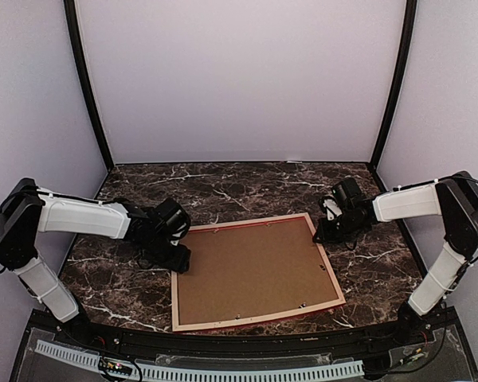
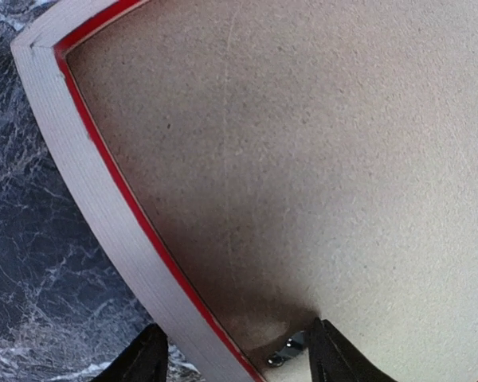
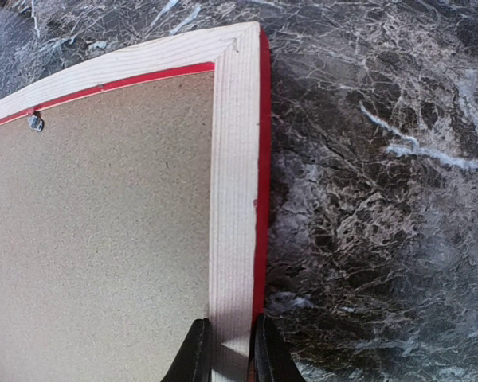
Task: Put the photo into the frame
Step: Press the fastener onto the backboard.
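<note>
Black fingertips (image 2: 139, 360) of the left gripper (image 2: 239, 354) fill the bottom of the left wrist view. They stand well apart, straddling the left rail of the frame (image 2: 103, 215). One finger is outside the rail over the dark marble table (image 2: 24, 239). The other is inside it, over the brown backing board (image 2: 303, 159), just beside a small metal clip (image 2: 285, 348). A gap shows between the inner finger and the rail's red lip, so these jaws grip nothing. From above, the left gripper (image 1: 178, 259) sits at the frame's far-left corner.

On the opposite side, the right gripper (image 3: 229, 350) is closed narrowly on the frame's right rail (image 3: 233, 159), one finger against the inner edge and one against the red outer edge. From above, it (image 1: 325, 231) sits near the far-right corner.

The frame (image 1: 174, 298) lies face down in the middle of the table (image 1: 223, 187), turned slightly anticlockwise. Its pale unpainted back faces up, and thin red lines show along the inner and outer edges. The backing board (image 1: 251, 267) fills its opening, and whatever lies beneath the board is hidden. Another small clip (image 3: 36, 122) sits on the far rail in the right wrist view.

Both arms reach inward from the near corners, and nothing else lies on the marble around the frame.
</note>
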